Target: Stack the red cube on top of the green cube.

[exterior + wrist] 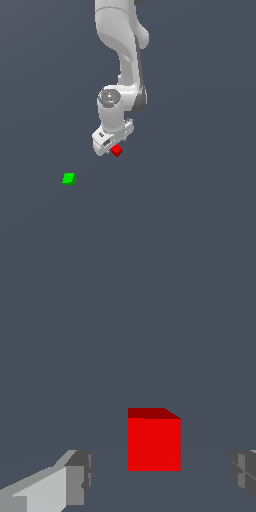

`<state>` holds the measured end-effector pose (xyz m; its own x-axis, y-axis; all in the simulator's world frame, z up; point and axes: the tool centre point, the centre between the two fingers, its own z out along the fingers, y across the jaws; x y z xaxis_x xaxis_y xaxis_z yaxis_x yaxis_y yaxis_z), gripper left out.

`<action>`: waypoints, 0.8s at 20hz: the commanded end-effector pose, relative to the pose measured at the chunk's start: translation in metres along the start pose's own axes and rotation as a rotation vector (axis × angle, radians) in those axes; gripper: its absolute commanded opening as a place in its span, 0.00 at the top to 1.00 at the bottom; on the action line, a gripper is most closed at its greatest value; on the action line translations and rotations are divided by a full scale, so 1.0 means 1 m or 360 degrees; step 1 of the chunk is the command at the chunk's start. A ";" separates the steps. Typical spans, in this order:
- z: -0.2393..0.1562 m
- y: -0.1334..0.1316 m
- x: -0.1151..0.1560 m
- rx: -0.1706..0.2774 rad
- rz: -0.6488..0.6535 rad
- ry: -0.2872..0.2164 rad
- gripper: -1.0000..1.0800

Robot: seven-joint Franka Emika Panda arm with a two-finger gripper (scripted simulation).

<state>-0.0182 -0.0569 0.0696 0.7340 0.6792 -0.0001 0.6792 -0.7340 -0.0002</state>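
The pincer (160, 476) is wide apart, and its two grey fingers (80, 476) stand one on each side of the red cube (154, 443) with a gap on both sides. They do not touch it. The cube sits flat on the dark floor (125, 331), one face turned to the wrist camera. All its sides look the same length. In the exterior view the pincer (111, 146) is right over the red cube (117, 150). The green cube (69, 178) sits well apart, toward the exterior view's left. There is one red cube and one green cube.
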 end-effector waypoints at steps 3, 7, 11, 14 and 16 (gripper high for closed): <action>0.000 0.000 0.000 0.0000 0.0001 0.0000 0.04; 0.008 0.000 0.000 0.0000 0.0001 0.0000 0.04; 0.026 -0.001 0.000 0.0000 0.0001 0.0000 0.04; 0.040 -0.001 -0.001 0.0000 0.0002 0.0000 0.04; 0.046 -0.001 0.000 0.0000 0.0002 0.0000 0.04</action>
<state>-0.0195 -0.0563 0.0287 0.7348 0.6783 -0.0008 0.6783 -0.7348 -0.0009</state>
